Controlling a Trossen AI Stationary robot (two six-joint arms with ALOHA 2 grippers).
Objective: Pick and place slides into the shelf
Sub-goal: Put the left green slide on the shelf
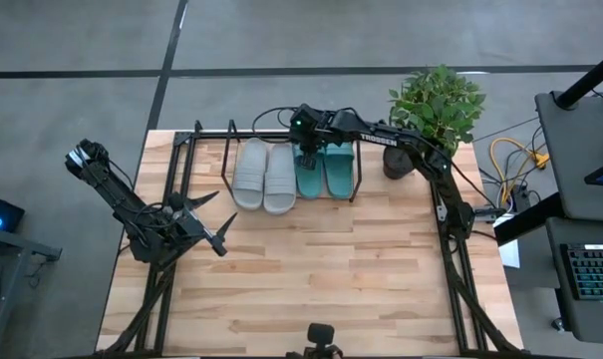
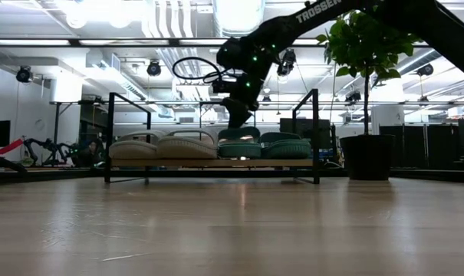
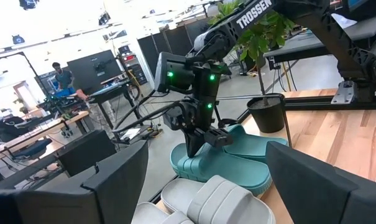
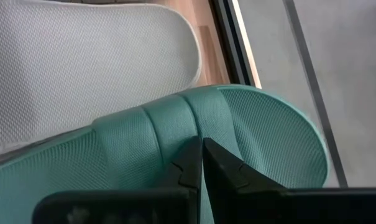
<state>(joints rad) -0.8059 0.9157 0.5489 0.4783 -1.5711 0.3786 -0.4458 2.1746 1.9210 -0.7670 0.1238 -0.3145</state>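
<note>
Reference landmark: the shelf (image 1: pixel 206 135), a low rack of black tubing with a light wooden board, standing at the far edge of the wooden table (image 1: pixel 311 269).

Shelf contents: all four slides lie side by side on the board. The two light grey slides (image 1: pixel 263 175) take the half of the shelf toward my left arm. The two teal slides (image 1: pixel 324 172) take the half toward the potted plant (image 1: pixel 436 105), which stands just beside that end of the shelf. In the low view the four straps form one row between the shelf's end frames: grey slides (image 2: pixel 162 146), then teal slides (image 2: pixel 264 146).

Right gripper (image 1: pixel 307 158): positioned over the shelf, directly above the teal slide that lies next to the grey pair. My right fingers (image 4: pixel 200 165) are pressed together with no gap and grip nothing. Their tips sit at the strap of that teal slide (image 4: pixel 175 124); whether they touch the strap I cannot tell. The left wrist view shows the same gripper (image 3: pixel 197 146) pointing down at the strap.

Left gripper (image 1: pixel 203 221): positioned over the table in front of the shelf, well apart from it, near the corner on the grey slides' side. My left fingers (image 3: pixel 113 180) are spread wide and hold nothing.
</note>
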